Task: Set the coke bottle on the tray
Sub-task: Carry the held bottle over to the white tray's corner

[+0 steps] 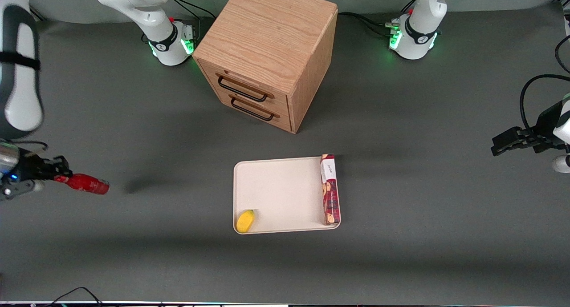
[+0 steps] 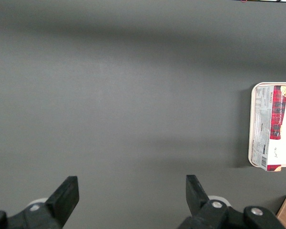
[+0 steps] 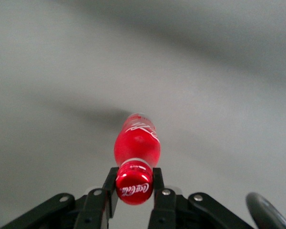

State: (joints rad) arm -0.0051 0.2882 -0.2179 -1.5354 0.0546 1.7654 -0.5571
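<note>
The coke bottle (image 1: pixel 87 183) hangs in the air above the desk (image 1: pixel 423 133), lying sideways, at the working arm's end. The gripper (image 1: pixel 60 176) has its two fingers (image 3: pixel 110 188) closed on the red cap, so the bottle body points away from it toward the tray (image 1: pixel 278 193). Nothing stands between the gripper and the tray, which is well apart from it. In the tray lie a yellow fruit (image 1: pixel 245 220) in one near corner and a red biscuit box (image 1: pixel 330 189) along the edge farthest from the gripper. The wooden cabinet (image 1: pixel 267 53) stands farther from the front camera than the tray.
</note>
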